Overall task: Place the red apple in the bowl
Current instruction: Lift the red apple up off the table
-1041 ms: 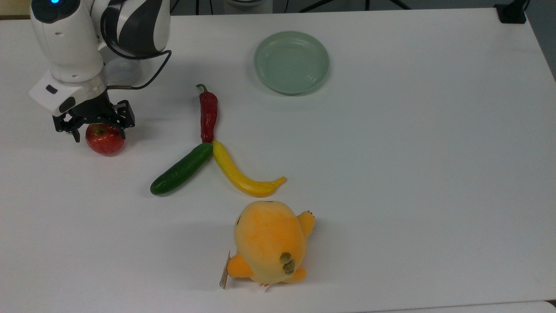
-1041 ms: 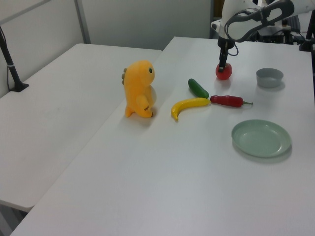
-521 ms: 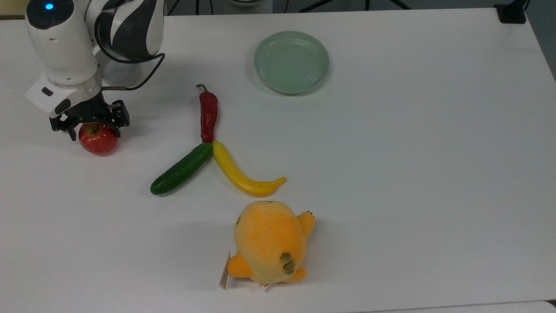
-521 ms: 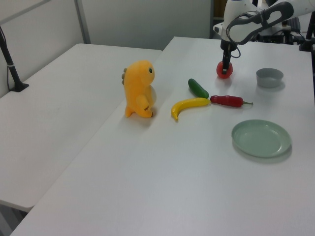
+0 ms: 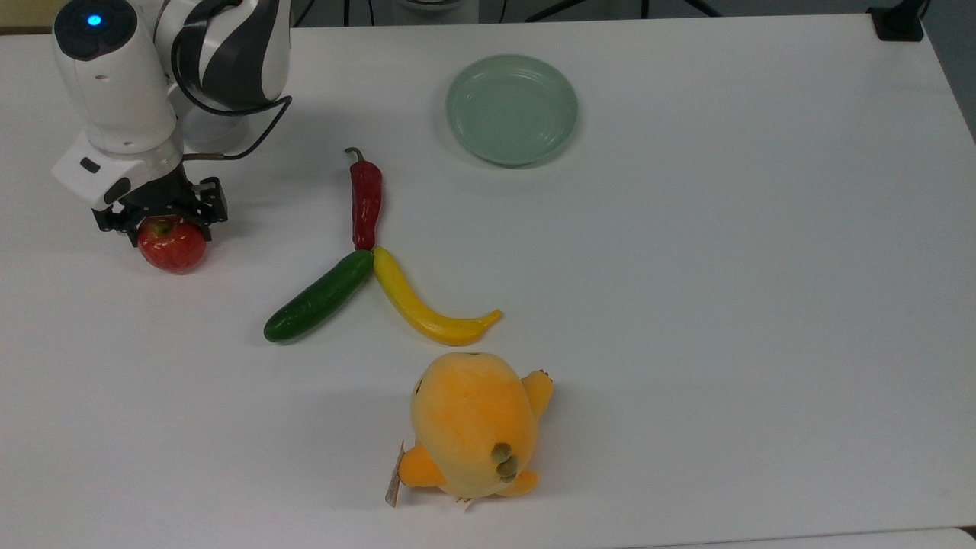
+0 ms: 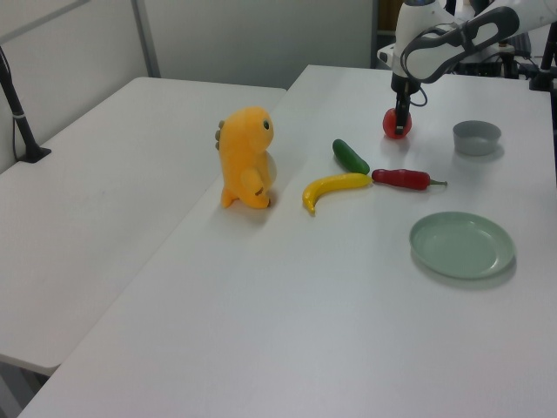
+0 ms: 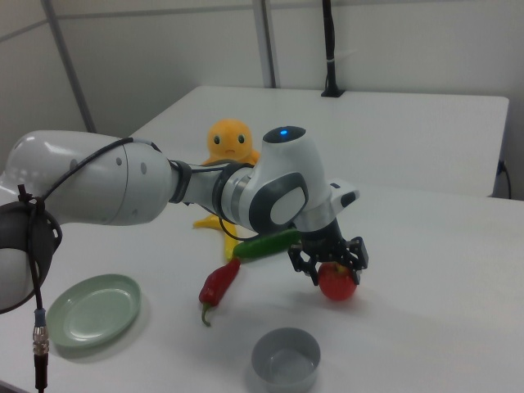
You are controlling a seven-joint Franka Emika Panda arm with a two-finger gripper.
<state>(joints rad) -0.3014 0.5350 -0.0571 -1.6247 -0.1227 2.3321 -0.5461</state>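
Note:
The red apple [image 5: 172, 245] sits at the top view's left side of the white table [image 5: 686, 305], with my gripper [image 5: 172, 226] coming down on it from above. A black finger stands on each side of the apple and the jaws are starting to close on it. In the left view the apple [image 6: 393, 125] is under the gripper [image 6: 400, 117] at the far end of the table. The small grey bowl [image 6: 477, 137] stands to the apple's right there. In the right view the bowl [image 7: 285, 359] lies in front of the apple [image 7: 337, 283] and the gripper [image 7: 332, 266].
A red chili [image 5: 366, 200], a green cucumber [image 5: 319, 296] and a yellow banana [image 5: 428, 305] meet in a Y near the table's middle. A pale green plate [image 5: 511, 108] lies at the back and an orange plush toy [image 5: 473, 423] near the front edge.
The gripper has shifted slightly toward the top view's left and its fingers have begun to close in on the apple, which moved with it. Nothing else on the table has moved.

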